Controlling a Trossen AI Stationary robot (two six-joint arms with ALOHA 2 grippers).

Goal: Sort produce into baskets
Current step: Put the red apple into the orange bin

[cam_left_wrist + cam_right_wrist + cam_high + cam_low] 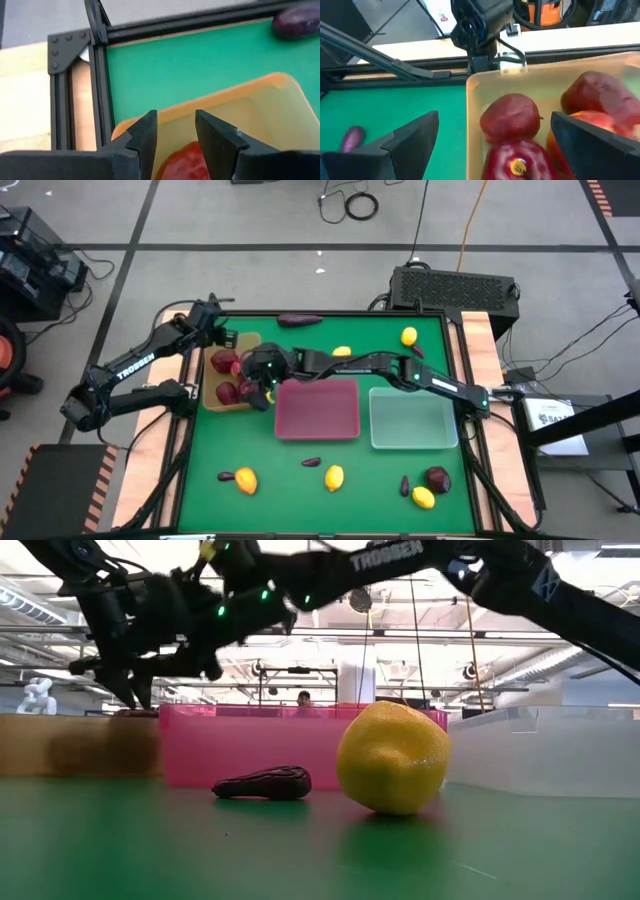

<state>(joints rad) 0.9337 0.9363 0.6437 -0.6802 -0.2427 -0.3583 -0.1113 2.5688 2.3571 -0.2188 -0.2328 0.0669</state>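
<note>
The tan tray [250, 340] lies at the table's left and holds several dark-red apples [225, 363]. The pink tray [317, 408] and the clear tray [412, 417] lie to its right. My right gripper [262, 385] reaches across the table to the tan tray's right side. It is wide open over the apples [512, 117], touching none that I can see. My left gripper [225, 338] is partly closed over the tray's far end, with one apple [185, 160] between its fingers. Lemons and eggplants lie loose on the green mat.
An eggplant [299, 320] lies at the far edge, with two lemons [342, 352] [409, 336] nearby. Near the front edge lie lemons [334, 477], small eggplants [312, 463] and one apple [437, 477]. A black frame [100, 75] borders the mat.
</note>
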